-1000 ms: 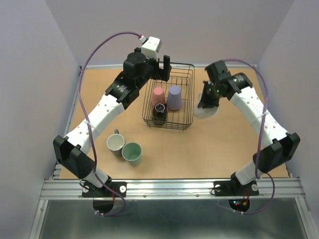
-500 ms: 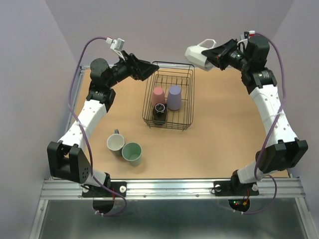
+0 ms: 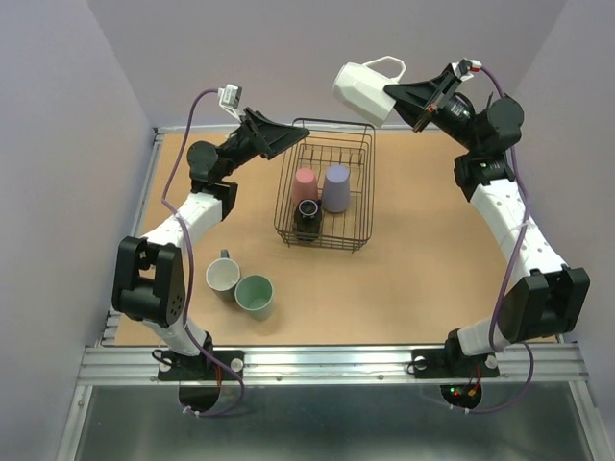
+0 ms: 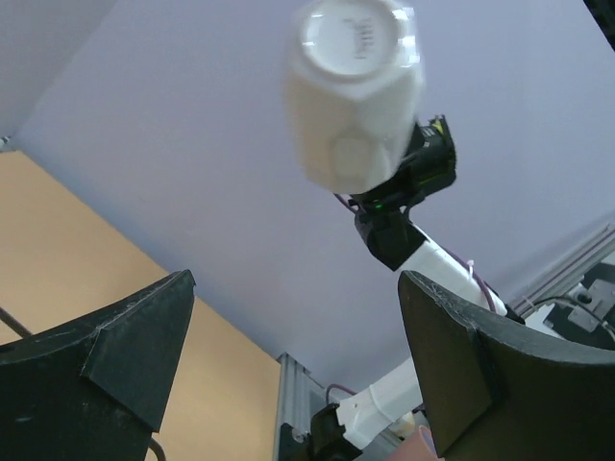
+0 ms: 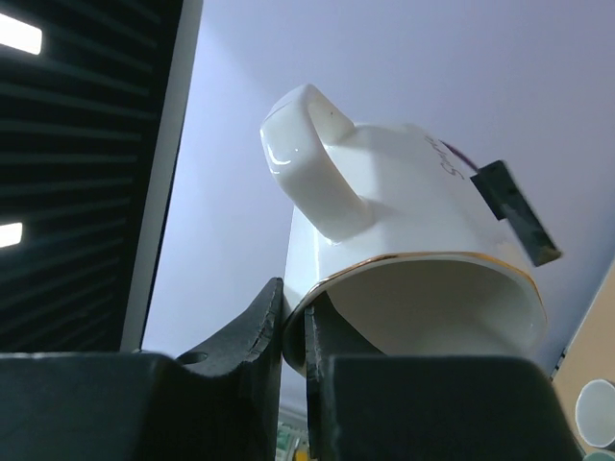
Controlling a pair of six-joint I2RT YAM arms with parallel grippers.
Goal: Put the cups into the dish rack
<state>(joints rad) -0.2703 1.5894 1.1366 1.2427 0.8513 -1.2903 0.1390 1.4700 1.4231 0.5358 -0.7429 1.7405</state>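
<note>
Two cups sit on the table (image 3: 432,279) nearest the arm bases: a cream-lined mug (image 3: 222,276) and, just beside it, a pale green cup (image 3: 255,293). Beyond them, the black wire dish rack (image 3: 325,242) holds three more: a dark brown cup (image 3: 308,217) at its near side, with a pink cup (image 3: 305,182) and a lavender cup (image 3: 336,187) side by side behind it. At the rack's far left corner, the left gripper (image 3: 293,142) hangs released and empty. Farthest back, the right gripper (image 3: 392,98) is clenched on the rim of a white mug (image 3: 363,86), held high above the rack's far edge, on its side, handle up.
</note>
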